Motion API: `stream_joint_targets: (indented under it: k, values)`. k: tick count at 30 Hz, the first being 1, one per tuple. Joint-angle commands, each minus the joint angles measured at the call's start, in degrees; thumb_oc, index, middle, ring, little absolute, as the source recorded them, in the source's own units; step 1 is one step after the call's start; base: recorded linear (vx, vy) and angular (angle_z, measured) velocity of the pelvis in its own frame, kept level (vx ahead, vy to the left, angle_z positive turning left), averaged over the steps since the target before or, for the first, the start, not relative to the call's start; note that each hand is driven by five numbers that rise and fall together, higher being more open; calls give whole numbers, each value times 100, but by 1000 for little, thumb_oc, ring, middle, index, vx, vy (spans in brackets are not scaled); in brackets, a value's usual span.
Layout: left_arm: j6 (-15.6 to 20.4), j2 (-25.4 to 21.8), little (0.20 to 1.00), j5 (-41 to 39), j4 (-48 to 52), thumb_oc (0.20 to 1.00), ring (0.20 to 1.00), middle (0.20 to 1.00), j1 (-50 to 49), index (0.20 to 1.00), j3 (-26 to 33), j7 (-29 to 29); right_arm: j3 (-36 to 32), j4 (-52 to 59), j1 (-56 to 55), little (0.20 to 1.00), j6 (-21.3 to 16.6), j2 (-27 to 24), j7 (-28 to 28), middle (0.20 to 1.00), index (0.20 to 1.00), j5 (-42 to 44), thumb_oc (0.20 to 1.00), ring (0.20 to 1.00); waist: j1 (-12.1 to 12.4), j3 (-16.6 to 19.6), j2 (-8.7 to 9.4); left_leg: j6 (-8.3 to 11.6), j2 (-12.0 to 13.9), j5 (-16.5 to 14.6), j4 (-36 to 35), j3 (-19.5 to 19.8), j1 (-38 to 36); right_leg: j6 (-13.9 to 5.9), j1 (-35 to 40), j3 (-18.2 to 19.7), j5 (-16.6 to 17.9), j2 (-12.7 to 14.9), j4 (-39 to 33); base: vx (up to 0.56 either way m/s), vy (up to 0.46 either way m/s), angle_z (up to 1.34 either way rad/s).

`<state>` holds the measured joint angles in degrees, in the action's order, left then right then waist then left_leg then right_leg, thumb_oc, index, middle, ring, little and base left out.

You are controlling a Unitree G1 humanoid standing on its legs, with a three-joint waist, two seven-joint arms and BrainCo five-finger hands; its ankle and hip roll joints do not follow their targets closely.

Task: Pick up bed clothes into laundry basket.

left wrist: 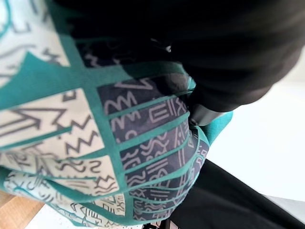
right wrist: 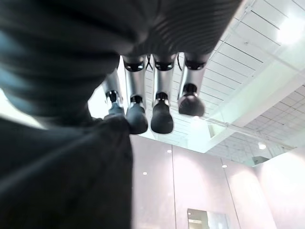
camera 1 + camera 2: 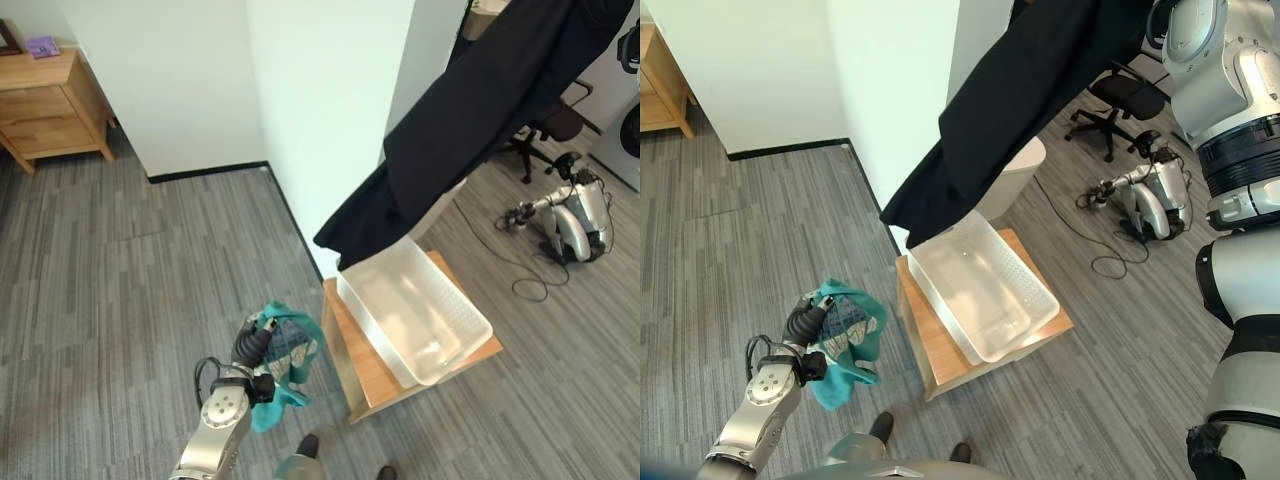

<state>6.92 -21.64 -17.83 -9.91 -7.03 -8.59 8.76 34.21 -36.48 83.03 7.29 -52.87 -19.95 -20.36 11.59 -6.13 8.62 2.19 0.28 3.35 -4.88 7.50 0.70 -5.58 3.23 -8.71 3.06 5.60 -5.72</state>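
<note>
From the left eye view, a clear plastic laundry basket [image 3: 415, 312] sits tilted on a low wooden stand [image 3: 375, 375] beside a white wall column, on grey striped carpet. A large black garment [image 3: 470, 120] hangs in the air from the upper right, its lower end dangling just above the basket's far rim. Low and to the left of the stand, the left hand [image 3: 255, 345] clutches a teal patterned cloth [image 3: 290, 345] that droops beneath it, beside the basket and not in it. A wooden dresser [image 3: 45, 100] stands in the far left corner, and another robot's arm [image 3: 570, 215] lies on the floor at the right. The right eye view gives the same scene, with an office chair [image 3: 1120, 100] behind the garment and the robot's own raised right arm at the right edge. In the left wrist view, the teal cloth, printed with white and navy zigzag panels, bunches tightly against the hand's dark cover. In the right wrist view, the right hand [image 2: 157, 105] is raised toward a panelled ceiling, its dark-tipped fingers [image 2: 162, 117] closed, gripping the black garment, which hangs from the hand.
</note>
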Motion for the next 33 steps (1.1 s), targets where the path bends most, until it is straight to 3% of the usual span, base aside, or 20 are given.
stream_joint_targets:
  k: [1, 7, 13, 15, 18, 27, 28, 29, 33]
  values:
    - [283, -185, 200, -218, 63, 200, 200, 200, 238, 200, -114, -7, -29, -7, 457, 200, 26, -61, -103, 200, 200, -80, 200, 200, 47, 312, -29, 80, 148, -253, -12, -549, -235, -286, 357, 27, -258, 225, 273, 15, -6, -4]
    - [278, -89, 200, -169, -108, 200, 200, 200, 432, 200, -179, 76, -407, 633, -227, 200, -330, 588, 21, 200, 200, 573, 200, 200, 22, 257, -58, 87, 163, -234, -12, -580, -198, -265, 326, 75, -260, 222, 258, -27, -4, -10]
    - [202, 19, 200, -62, -127, 200, 200, 200, 326, 200, -131, 131, -1057, 1986, -1599, 200, -419, 1305, 359, 200, 200, 259, 200, 200, 3, 246, -70, 68, 174, -164, -12, -620, -185, -236, 321, 108, -217, 220, 269, -30, -7, -1]
    - [140, 92, 200, 12, -126, 200, 200, 200, 245, 200, -110, 142, -1198, 2159, -2438, 200, -411, 1814, 547, 200, 200, 42, 200, 200, 9, 203, -138, 66, 183, -153, -12, -639, -194, -213, 330, 103, -232, 211, 273, -37, -8, 3]
    - [118, 127, 200, 74, -141, 200, 200, 200, 46, 200, -78, 92, -1223, 1447, -3346, 200, -392, 2135, 612, 200, 200, 16, 200, 200, 41, 171, -187, 82, 207, -124, -12, -654, -189, -208, 339, 78, -236, 215, 259, 0, 0, 0]
    - [126, -5, 200, 72, -227, 200, 200, 200, -134, 200, 33, 19, -1271, -598, -3749, 200, -128, 2339, 576, 200, 200, 263, 200, 200, 58, 96, -318, 134, 212, -164, -12, -631, -133, -239, 367, -8, -284, 242, 152, 12, -8, 0]
    - [135, 16, 200, 87, -247, 200, 200, 200, -127, 200, 29, 10, -1264, -674, -3809, 492, -179, 2388, 598, 492, 492, 313, 492, 492, 58, 86, -352, 137, 209, -162, -12, -638, -125, -245, 369, -11, -282, 259, 144, 0, 0, 0]
    - [143, 41, 200, 93, -256, 200, 200, 200, -113, 200, 25, 9, -1305, -677, -3869, 1000, -219, 2442, 572, 1000, 1000, 418, 1000, 1000, 46, 86, -378, 137, 207, -161, -12, -650, -129, -248, 373, -4, -280, 269, 138, 0, 0, 0]
    - [221, 162, 200, 160, -302, 200, 200, 200, -68, 200, 66, 78, -1481, -51, -4257, 1000, -558, 2525, 474, 1000, 1000, 634, 1000, 1000, -11, 86, -491, 137, 197, -162, -12, -709, -174, -269, 400, 25, -263, 314, 109, -2, 9, -2]
